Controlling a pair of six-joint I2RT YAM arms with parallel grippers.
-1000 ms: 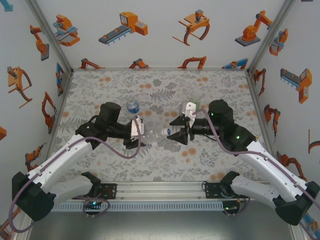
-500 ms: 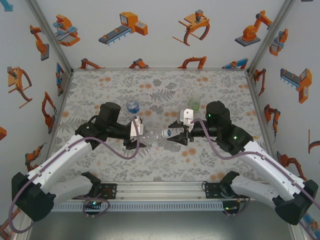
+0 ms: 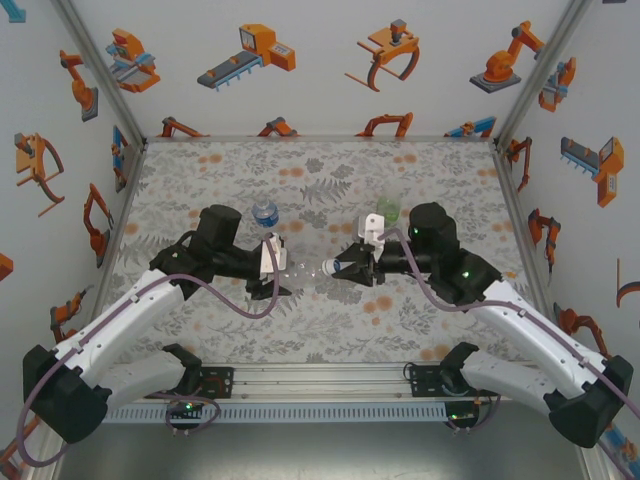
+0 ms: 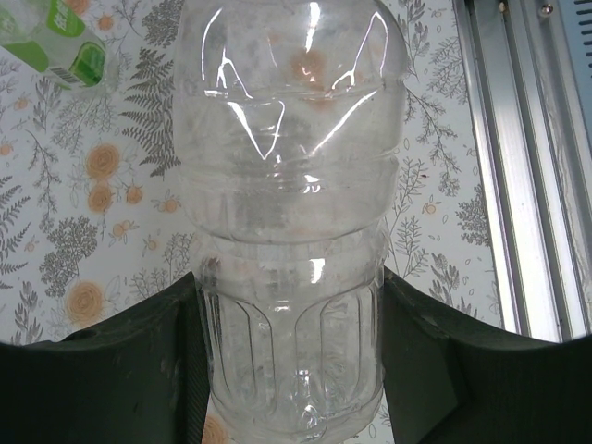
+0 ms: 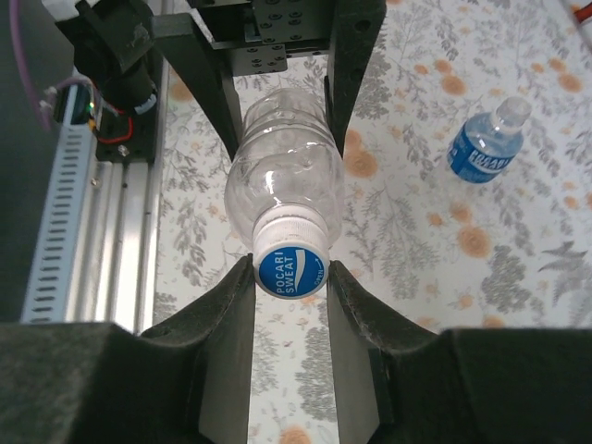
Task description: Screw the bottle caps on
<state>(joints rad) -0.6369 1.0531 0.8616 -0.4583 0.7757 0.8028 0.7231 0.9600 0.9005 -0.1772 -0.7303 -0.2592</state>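
A colourless bottle [image 3: 300, 272] [image 4: 291, 185] [image 5: 282, 180] lies level in the air between the two arms. My left gripper [image 3: 277, 275] [image 4: 289, 282] is shut on its lower body, a black finger pressed on either side. Its neck points right and carries a bottle cap [image 3: 329, 267] [image 5: 291, 268], white-sided with a blue printed top. My right gripper [image 3: 338, 268] [image 5: 291, 273] is shut on that cap, both fingertips touching its rim. A blue-labelled bottle [image 3: 265, 213] [image 5: 483, 148] stands behind the left arm, and a green-tinted bottle [image 3: 388, 207] [image 4: 69, 46] behind the right gripper.
The floral table mat [image 3: 320, 180] ends at a metal rail [image 3: 320, 385] [image 5: 92, 203] along the near edge, where the arm bases sit. White walls with orange robot pictures close in the back and both sides.
My right gripper has closed its jaws on the cap. The left gripper and the bottle have stayed still.
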